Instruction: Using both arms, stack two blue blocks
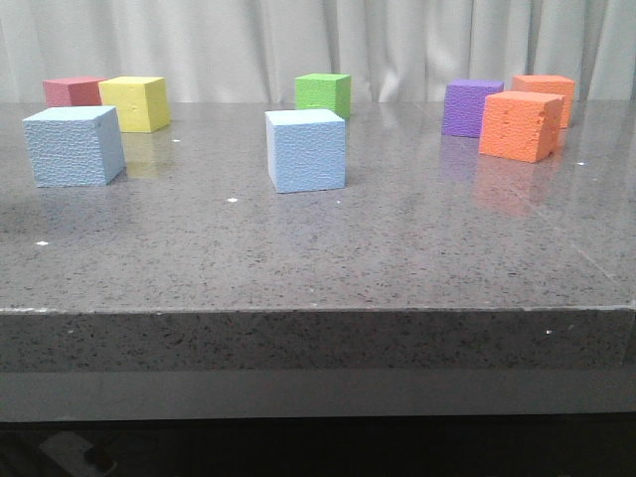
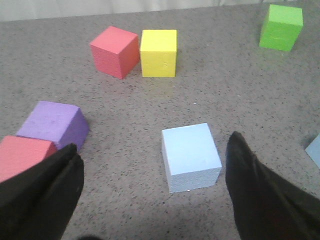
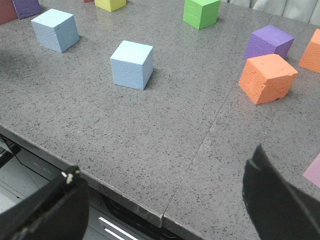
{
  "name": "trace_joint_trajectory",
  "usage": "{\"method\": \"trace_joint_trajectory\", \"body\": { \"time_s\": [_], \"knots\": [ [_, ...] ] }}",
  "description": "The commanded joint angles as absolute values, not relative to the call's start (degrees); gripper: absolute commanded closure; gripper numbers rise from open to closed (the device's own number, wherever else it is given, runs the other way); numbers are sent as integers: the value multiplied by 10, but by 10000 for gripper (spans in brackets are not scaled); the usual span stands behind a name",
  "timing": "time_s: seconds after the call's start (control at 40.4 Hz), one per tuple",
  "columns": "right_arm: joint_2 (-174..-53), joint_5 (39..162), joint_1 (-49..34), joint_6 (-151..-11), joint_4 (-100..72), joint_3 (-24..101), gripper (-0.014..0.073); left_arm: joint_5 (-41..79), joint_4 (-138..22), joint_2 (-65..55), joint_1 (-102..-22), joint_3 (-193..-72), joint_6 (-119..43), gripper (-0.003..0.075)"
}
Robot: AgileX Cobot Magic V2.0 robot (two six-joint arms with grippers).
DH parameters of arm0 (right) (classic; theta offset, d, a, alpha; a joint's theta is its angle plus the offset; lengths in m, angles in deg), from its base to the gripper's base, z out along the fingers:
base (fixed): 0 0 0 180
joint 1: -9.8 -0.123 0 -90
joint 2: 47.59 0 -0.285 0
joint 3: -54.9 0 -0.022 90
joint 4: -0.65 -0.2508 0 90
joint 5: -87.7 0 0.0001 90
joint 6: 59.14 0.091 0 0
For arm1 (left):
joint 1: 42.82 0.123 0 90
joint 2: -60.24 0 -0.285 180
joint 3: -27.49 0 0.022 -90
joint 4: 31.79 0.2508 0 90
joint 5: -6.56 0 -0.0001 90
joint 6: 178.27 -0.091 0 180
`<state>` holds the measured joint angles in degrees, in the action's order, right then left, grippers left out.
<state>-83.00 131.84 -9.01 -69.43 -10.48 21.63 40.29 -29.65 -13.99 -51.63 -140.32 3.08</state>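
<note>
On table (image 1: 397,258): two blue blocks (image 1: 306,150) (image 1: 75,146) apart, unstacked.

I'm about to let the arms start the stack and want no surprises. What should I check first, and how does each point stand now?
1. Both blue blocks, left block and middle block, upright, apart on the table: ok.
2. Tops bare: ok.
3. Left gripper open, straddling one blue block: ok.
4. Right gripper open, empty: ok.
5. Yellow cube stands clear of left block: ok.
</note>
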Motion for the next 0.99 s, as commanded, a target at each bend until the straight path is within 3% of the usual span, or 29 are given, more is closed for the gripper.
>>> {"method": "trace_joint_trajectory", "body": {
  "time_s": [0.0, 0.569, 0.966],
  "knots": [
    [-833, 1277, -86, -697, -112, 230, -31, 375, -289, -180, -540, -1453, 30, 132],
    [-833, 1277, -86, -697, -112, 230, -31, 509, -286, -444, -560, -1656, 85, 132],
    [-833, 1277, -86, -697, -112, 230, -31, 528, -277, -521, -560, -1664, 136, 132]
  ]
}}
